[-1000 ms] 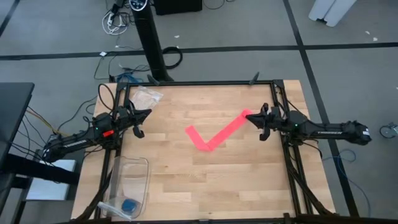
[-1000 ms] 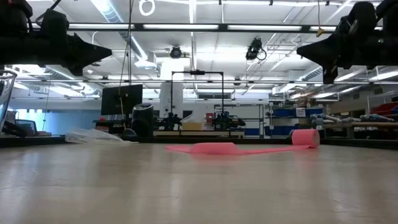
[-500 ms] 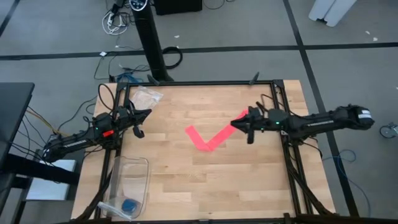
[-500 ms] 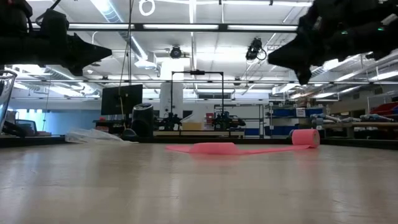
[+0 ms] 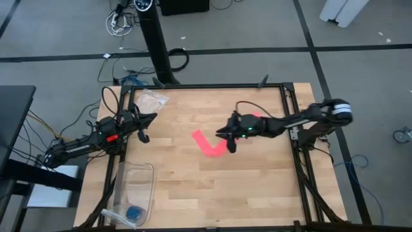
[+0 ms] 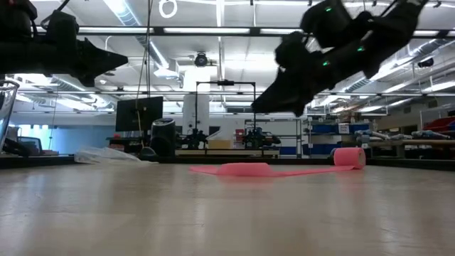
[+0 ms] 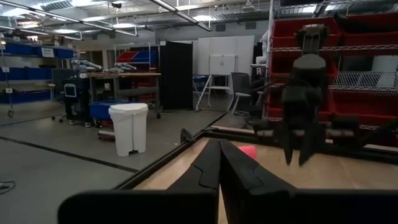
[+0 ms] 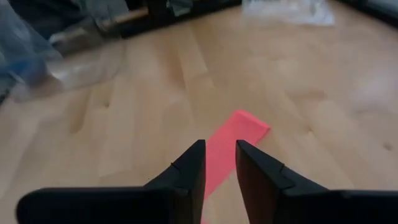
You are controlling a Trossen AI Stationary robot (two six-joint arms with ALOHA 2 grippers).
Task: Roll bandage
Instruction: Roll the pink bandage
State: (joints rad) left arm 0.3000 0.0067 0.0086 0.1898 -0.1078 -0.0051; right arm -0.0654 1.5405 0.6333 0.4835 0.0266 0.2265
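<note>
While the left arm waits at the counter's left edge, the right arm has carried all the change.

Right end effector (image 5: 230, 136): it has swept in from the counter's right edge to hang above the middle of the strip; its fingers (image 8: 186, 167) stand slightly apart with a narrow gap, pinching nothing.

Bandage (image 5: 209, 145): it lies flat on the counter (image 5: 193, 193) in a bent, tick-like shape, its free end toward the left arm and a small rolled end (image 6: 349, 157) at the far right side; unmoved across the frames.

Left end effector (image 5: 144, 127): pressed together, aloft, in the same spot as a second ago.

Meaning for the task: rolling looks not yet begun; I judge this an approach to the strip, perhaps to straighten the bend or take hold.

Other items: a clear tub (image 5: 133, 187) with a small blue object (image 5: 134, 212), and a plastic bag (image 5: 151, 99), untouched.
</note>
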